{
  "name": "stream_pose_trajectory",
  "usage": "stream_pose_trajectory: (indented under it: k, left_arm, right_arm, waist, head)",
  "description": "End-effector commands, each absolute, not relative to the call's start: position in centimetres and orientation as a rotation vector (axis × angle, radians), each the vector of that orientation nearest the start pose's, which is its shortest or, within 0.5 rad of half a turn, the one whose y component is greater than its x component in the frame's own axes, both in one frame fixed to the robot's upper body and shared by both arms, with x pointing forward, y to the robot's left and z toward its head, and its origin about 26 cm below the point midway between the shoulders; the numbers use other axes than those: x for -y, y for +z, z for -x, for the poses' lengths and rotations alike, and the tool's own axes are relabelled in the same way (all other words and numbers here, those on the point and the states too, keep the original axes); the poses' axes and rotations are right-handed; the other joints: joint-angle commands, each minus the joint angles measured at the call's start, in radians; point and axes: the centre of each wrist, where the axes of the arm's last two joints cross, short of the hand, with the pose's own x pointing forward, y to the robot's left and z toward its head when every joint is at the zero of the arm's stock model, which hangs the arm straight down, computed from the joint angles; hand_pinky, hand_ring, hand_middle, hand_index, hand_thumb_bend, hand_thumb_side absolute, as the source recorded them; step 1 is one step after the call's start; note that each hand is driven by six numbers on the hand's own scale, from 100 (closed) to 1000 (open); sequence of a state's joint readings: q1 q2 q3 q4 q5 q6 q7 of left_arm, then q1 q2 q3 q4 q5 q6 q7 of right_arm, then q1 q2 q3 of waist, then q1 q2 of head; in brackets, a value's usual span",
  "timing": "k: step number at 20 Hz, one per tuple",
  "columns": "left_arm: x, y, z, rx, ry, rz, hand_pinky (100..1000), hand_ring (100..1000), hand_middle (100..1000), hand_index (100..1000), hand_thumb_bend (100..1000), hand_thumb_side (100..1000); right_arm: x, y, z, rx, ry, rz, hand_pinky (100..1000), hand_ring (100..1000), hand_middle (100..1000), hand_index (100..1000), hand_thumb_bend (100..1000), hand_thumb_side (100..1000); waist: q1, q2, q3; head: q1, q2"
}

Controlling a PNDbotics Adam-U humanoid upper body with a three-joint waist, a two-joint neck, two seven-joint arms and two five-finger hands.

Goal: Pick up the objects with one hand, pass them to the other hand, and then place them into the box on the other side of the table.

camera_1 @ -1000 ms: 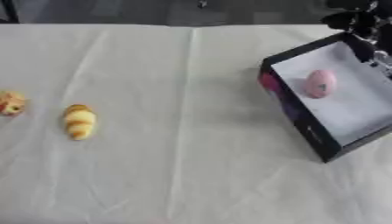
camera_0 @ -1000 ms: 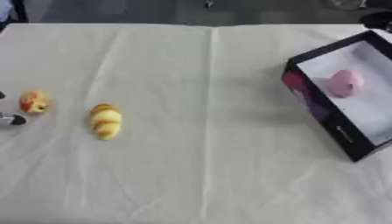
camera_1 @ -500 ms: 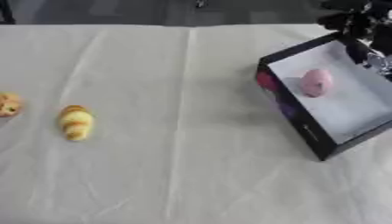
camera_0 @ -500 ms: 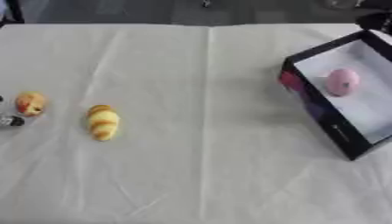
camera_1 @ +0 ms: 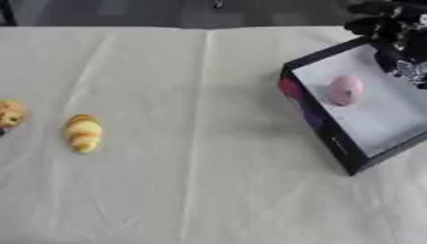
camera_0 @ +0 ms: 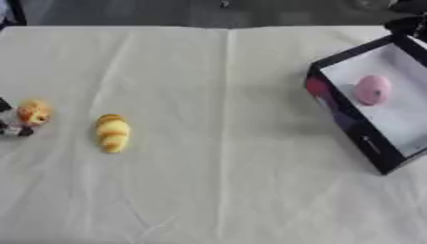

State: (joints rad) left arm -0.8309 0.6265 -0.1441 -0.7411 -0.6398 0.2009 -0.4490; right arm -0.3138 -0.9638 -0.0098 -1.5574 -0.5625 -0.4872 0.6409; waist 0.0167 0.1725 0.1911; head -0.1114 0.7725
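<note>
A yellow croissant-shaped toy (camera_0: 112,132) lies on the cloth at the left. Beside it, nearer the left edge, sits a small orange and yellow toy (camera_0: 33,112). Only dark tips of my left hand (camera_0: 8,129) show at the left edge, touching or just beside the orange toy. At the right stands a black box (camera_1: 321,128) with a white inside, tilted askew. A pink rounded toy (camera_1: 344,90) lies in it. My right hand (camera_1: 385,25) hovers over the box's far corner with its fingers spread and nothing in them.
A cream cloth (camera_0: 217,181) with creases covers the whole table. The table's far edge runs along the top of the view, with dark floor behind it.
</note>
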Motion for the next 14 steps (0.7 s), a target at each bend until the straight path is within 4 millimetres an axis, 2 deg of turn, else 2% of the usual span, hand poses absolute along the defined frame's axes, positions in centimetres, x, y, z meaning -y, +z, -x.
stream_pose_trajectory:
  k: [1, 5, 9, 11, 14]
  left_arm:
    - [-40.1, 16.1, -45.6, 0.934, -0.937, -0.797, 872, 832, 742, 748, 619, 251]
    - [-39.4, 15.7, -46.0, 0.934, -0.925, -0.798, 870, 831, 737, 724, 536, 230]
    - [-39.1, 15.3, -46.2, 0.927, -0.927, -0.792, 869, 828, 724, 671, 364, 156]
    - [-39.0, 15.3, -46.3, 0.924, -0.931, -0.789, 864, 823, 714, 642, 289, 146]
    - [-39.0, 15.5, -46.3, 0.922, -0.938, -0.796, 857, 814, 700, 617, 256, 120]
  right_arm:
    - [43.2, 23.7, -32.8, 2.070, 1.197, -0.048, 1000, 963, 1000, 1000, 100, 289]
    - [43.2, 23.5, -32.9, 2.065, 1.200, -0.046, 1000, 963, 1000, 1000, 100, 292]
    - [43.2, 23.4, -32.9, 2.061, 1.202, -0.044, 1000, 963, 1000, 1000, 100, 288]
    - [43.3, 23.3, -32.9, 2.057, 1.203, -0.041, 1000, 964, 1000, 1000, 100, 287]
    - [43.4, 23.3, -32.9, 2.052, 1.203, -0.039, 1000, 964, 1000, 1000, 100, 286]
  waist:
    - [0.000, -0.023, -0.002]
    - [-0.001, -0.022, -0.004]
    - [-0.001, -0.021, -0.006]
    - [-0.001, -0.021, -0.007]
    - [0.000, -0.021, -0.007]
  head:
    - [0.005, -0.003]
    - [0.008, -0.003]
    - [0.010, -0.003]
    - [0.010, -0.003]
    - [0.010, -0.003]
